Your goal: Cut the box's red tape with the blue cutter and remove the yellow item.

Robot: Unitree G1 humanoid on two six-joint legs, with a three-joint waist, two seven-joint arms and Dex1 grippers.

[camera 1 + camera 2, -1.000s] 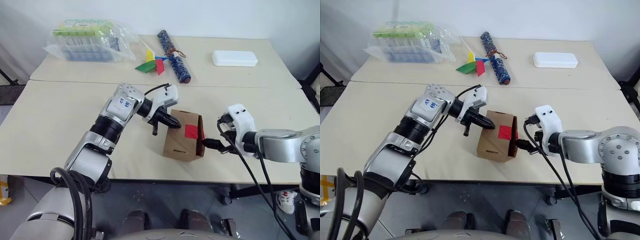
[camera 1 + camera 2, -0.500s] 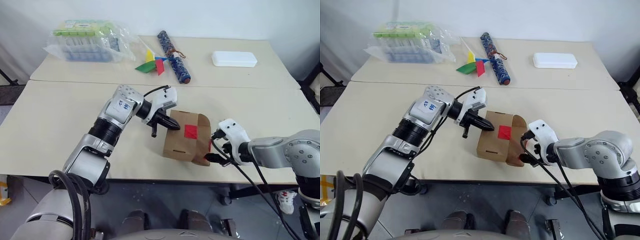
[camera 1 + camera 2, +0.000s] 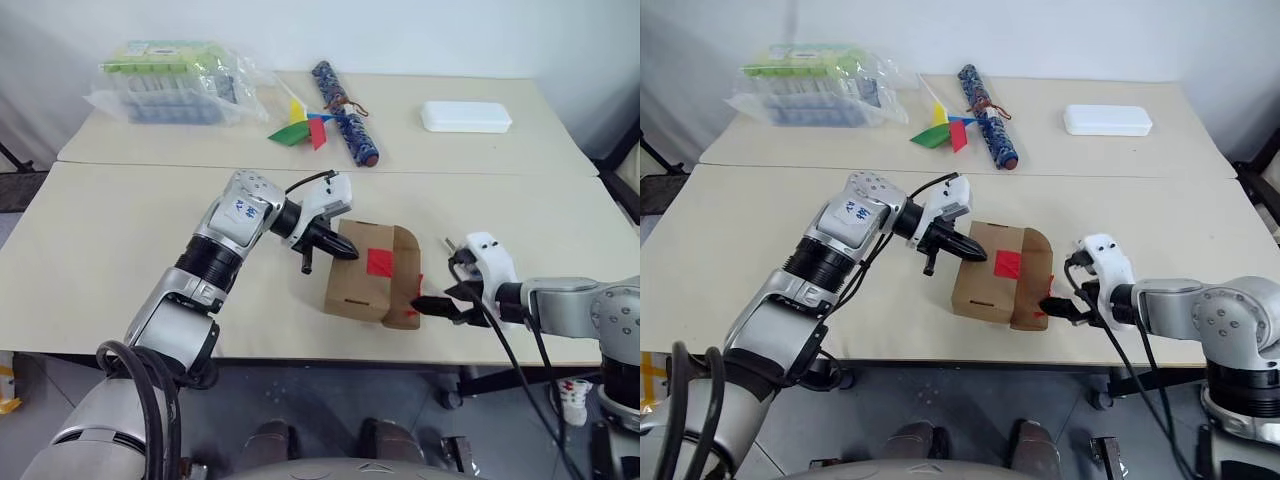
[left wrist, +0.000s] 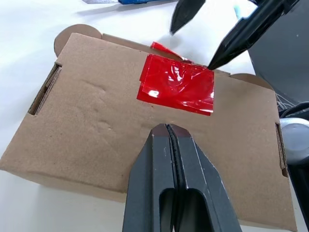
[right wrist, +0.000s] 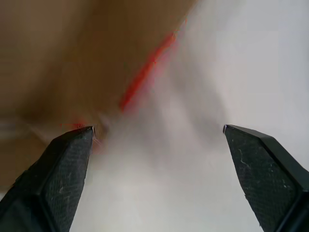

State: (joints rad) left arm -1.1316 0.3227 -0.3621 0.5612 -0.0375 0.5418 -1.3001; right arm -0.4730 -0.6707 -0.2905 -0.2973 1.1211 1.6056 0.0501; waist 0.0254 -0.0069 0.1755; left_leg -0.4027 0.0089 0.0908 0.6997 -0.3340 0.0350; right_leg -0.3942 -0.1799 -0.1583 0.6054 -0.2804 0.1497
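At frame centre — the box (image 3: 368, 283), pinned by the closed left gripper (image 3: 343, 247).
Light, crushable card is judged; the flap edge suits the wide-open right gripper (image 3: 432, 304).

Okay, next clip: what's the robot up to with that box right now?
The left gripper, fingers shut, is pressed against the top of the box just beside the red tape, seemingly holding it steady on the table. The right gripper, fingers wide open, sits at the box's end, where the flap already stands open. Neither gripper holds anything.
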